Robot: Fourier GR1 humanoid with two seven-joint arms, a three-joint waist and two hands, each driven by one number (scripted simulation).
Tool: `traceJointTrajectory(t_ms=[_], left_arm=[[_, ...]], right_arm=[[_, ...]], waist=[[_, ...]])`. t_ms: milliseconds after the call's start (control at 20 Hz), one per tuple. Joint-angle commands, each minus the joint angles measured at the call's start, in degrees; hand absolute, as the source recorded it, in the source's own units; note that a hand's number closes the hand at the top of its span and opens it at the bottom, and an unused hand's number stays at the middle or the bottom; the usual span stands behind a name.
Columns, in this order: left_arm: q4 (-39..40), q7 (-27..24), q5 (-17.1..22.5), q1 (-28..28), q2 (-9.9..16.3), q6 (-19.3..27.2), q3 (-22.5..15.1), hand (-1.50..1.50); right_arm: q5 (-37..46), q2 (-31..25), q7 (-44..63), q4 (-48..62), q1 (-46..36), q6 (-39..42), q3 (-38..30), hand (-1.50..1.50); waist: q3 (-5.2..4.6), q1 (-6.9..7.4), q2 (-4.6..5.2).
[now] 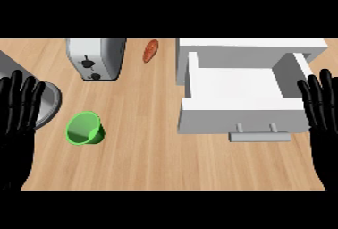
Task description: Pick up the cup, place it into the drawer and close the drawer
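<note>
The wooden worktop (165, 165) carries a white drawer (241, 96) pulled open near its right edge, handle (259, 135) facing the near edge. A silver toaster (98, 58) stands at the far edge, left of centre, and a grey round dish (49, 105) shows partly at the left edge. The green cup (85, 129) lies tipped on its side left of centre, well apart from the drawer. A small orange item (151, 51) lies by the far edge. The 2 robot hands, left (20, 105) and right (321, 103), rest open at the side edges, fingers straight, holding nothing.

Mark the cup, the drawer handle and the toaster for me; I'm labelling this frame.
green cup (84, 129), head view, on its inner wall.
drawer handle (259, 137), head view, on the bar's middle.
toaster (99, 57), head view, on its top.
</note>
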Motion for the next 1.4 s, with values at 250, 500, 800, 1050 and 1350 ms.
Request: traceJointTrajectory(t_ms=[250, 500, 800, 1050, 1350], left_arm=[[1.5, -1.2, 3.2, -1.1, 1.7, -1.4, 6.6, -1.50], [9.1, 2.2, 10.1, 0.1, -5.6, 3.4, 7.9, -1.50], [15.7, 3.0, 8.9, -3.7, -3.6, 5.3, 10.3, -1.50], [28.0, -7.0, 10.7, -1.2, -3.0, 0.2, 13.3, -1.50], [30.9, -9.9, 9.8, 1.8, -3.1, 0.2, 13.7, -1.50]], right_arm=[[-1.2, 0.9, 0.8, 0.8, -1.5, 0.5, -0.4, -1.50], [-7.1, -3.2, 9.3, 3.8, -4.0, 6.0, -1.7, -1.50], [-5.5, -1.6, 8.2, 7.4, -6.2, 6.1, -0.6, -1.50], [-5.6, -2.1, 8.9, 11.0, -11.7, 6.0, -2.1, -1.50], [-3.0, -1.1, 8.8, 11.3, -13.2, 4.8, -1.2, -1.50]], waist=[[2.03, 1.03, -0.18], [2.01, 1.05, -0.10], [2.03, 0.92, -0.15], [2.00, 1.01, -0.08], [2.02, 1.12, -0.17]])
